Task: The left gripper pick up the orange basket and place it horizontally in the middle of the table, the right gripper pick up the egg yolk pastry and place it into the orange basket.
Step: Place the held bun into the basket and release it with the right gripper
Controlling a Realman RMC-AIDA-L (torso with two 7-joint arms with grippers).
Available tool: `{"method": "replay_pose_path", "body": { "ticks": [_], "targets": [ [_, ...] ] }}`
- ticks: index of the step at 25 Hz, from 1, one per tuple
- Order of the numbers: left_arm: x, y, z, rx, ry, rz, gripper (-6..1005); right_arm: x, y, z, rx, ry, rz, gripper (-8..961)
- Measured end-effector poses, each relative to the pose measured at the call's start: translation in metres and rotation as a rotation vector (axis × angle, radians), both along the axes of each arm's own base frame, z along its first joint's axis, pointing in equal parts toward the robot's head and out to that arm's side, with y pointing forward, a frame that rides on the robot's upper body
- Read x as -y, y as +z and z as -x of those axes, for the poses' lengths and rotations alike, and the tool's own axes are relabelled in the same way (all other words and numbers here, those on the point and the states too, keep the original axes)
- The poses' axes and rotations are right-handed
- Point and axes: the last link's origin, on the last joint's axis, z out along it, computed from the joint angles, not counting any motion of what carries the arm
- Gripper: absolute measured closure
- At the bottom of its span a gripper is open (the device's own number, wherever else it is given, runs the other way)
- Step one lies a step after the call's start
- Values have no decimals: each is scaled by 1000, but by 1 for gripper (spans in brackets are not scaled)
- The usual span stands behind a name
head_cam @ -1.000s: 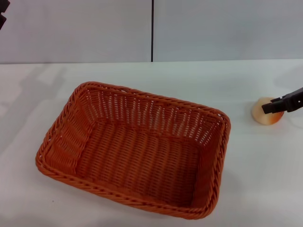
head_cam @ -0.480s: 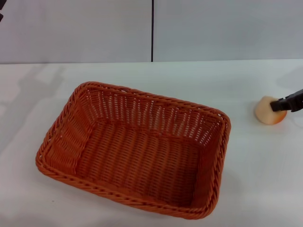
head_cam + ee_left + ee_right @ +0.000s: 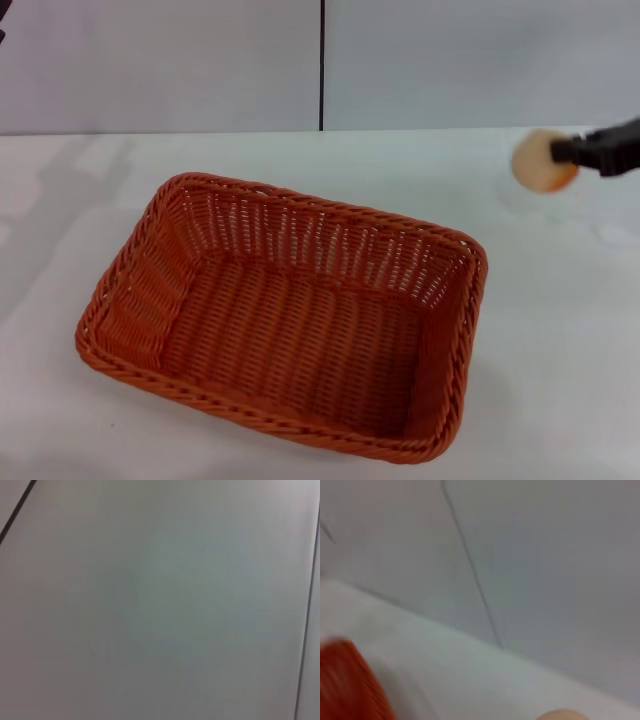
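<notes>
The orange basket (image 3: 285,315) lies empty on the white table (image 3: 560,340), mid-table, turned slightly askew. Its blurred corner (image 3: 350,685) shows in the right wrist view. The egg yolk pastry (image 3: 541,160) hangs in the air at the far right, above the table's back edge, with my right gripper (image 3: 560,153) shut on it. A sliver of the pastry (image 3: 565,715) also shows in the right wrist view. Only a dark tip of the left gripper (image 3: 4,14) shows at the top left corner, far from the basket.
A grey panelled wall (image 3: 450,60) with a dark vertical seam (image 3: 322,65) stands behind the table. The left wrist view holds only that wall (image 3: 160,600). Bare table lies on both sides of the basket.
The right gripper closed on the pastry where it lay on the table, then lifted it up and slightly toward the basket. The basket has not moved.
</notes>
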Motion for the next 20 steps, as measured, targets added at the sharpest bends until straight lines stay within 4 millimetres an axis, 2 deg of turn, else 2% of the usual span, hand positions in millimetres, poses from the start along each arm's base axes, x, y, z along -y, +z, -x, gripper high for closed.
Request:
{"method": "replay_pose_path", "body": {
  "ticks": [2,3,6,7,9,11,12,13,16,17,18,20],
  "targets": [
    [0,0,1,1,4,0,451,8,5,18,-124,140,-30,917],
    [0,0,1,1,4,0,452,8,5,18,-124,140,-30,917],
    [0,-1,1,4,9,2,452,19,6,38,-264,308,-31,919],
    [0,-1,1,4,12,3,452,27,3,51,-355,416,-6,919],
    [-1,-1,1,5,12,3,452,28,0,55,-380,444,8,920],
    [-2,-1,1,6,11,1,453,31,-10,64,-421,492,65,921],
    [-3,-1,0,6,10,1,453,33,-22,70,-427,508,128,921],
    [-3,-1,0,6,9,1,453,33,-22,70,-427,508,128,922],
    [-5,-1,-1,6,13,2,453,35,-43,76,-403,517,233,923],
    [-6,-1,-1,6,16,3,453,37,-57,79,-376,529,306,924],
    [-6,-1,-1,6,16,3,454,37,-57,79,-376,529,306,925],
    [-8,-2,-2,5,17,3,454,39,-70,82,-341,535,378,926]
  ]
}}
